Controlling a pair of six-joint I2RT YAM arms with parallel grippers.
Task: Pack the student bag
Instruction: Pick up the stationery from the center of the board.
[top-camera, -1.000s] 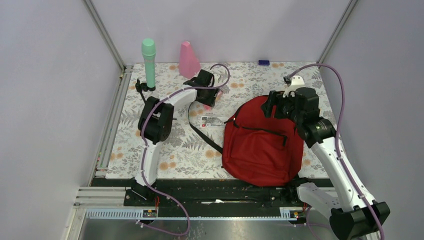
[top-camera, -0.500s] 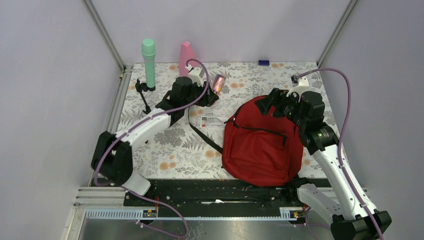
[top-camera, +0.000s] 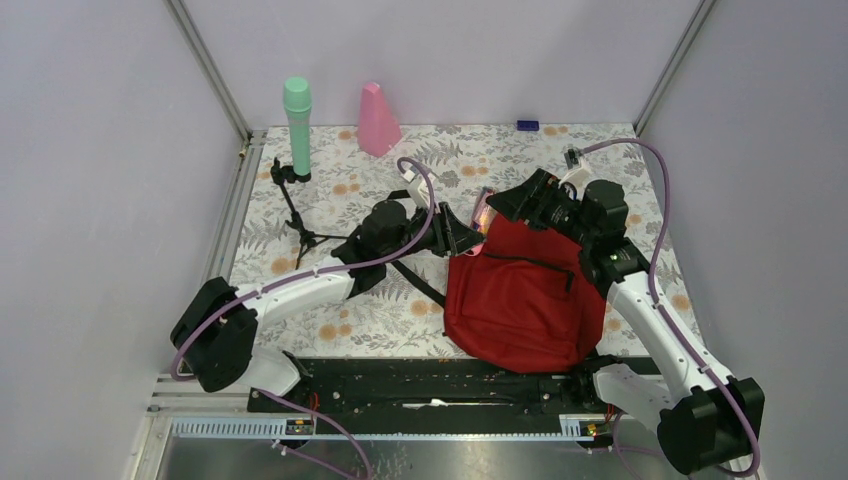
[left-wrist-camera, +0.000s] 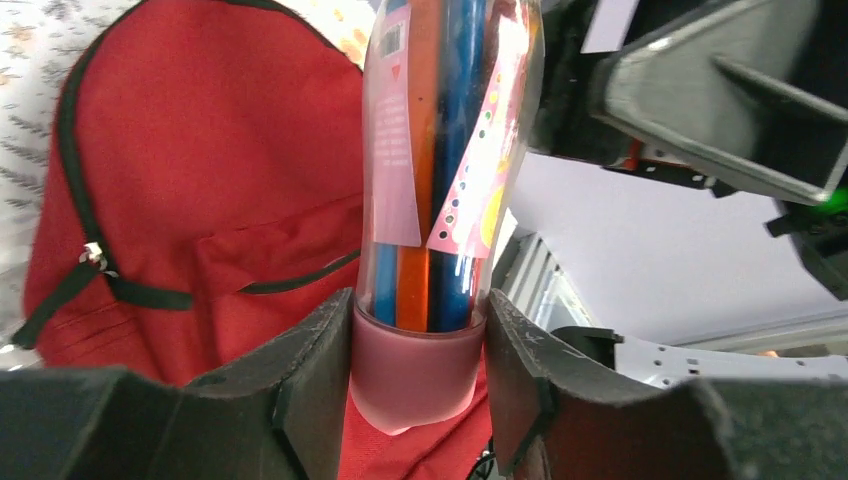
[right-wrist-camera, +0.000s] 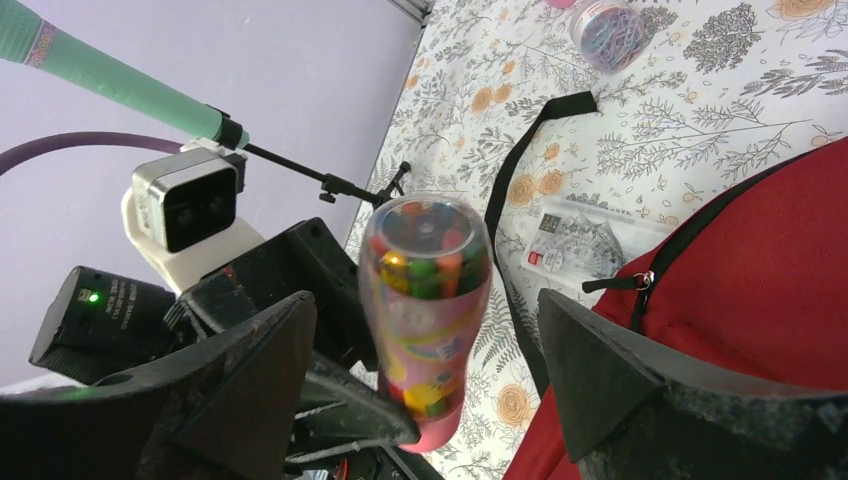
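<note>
Lying nearest the arm bases, the student bag (top-camera: 520, 290) rests flat on the floral table (top-camera: 300, 290), front side up, with a black strap (top-camera: 415, 280) trailing off its left edge.

Just past the bag's far left corner, the left gripper (left-wrist-camera: 420, 345) is clamped on the pink cap (left-wrist-camera: 412, 385) of a clear plastic tube (left-wrist-camera: 430, 150), one finger on each side of the cap. The tube is packed with long coloured sticks, orange and blue among them. They are probably pencils or markers, though the views do not settle which. It carries a pink label with coloured dots.

The right gripper (right-wrist-camera: 422, 300) faces it from the other side. Its jaws are spread wide, one on each side of the tube's free end, with clear gaps, so it grips nothing.

Beyond the strap, a flat clear packet (right-wrist-camera: 580, 248) lies on the table beside the bag. Farther out stands a small clear jar (right-wrist-camera: 608, 30) filled with coloured paper clips.

Near the far wall, a green microphone (top-camera: 297, 125) stands upright on a black tripod (top-camera: 300, 225). A pink cone-shaped container (top-camera: 377, 120) is to its right, and a small blue object (top-camera: 527, 125) lies at the back edge.
</note>
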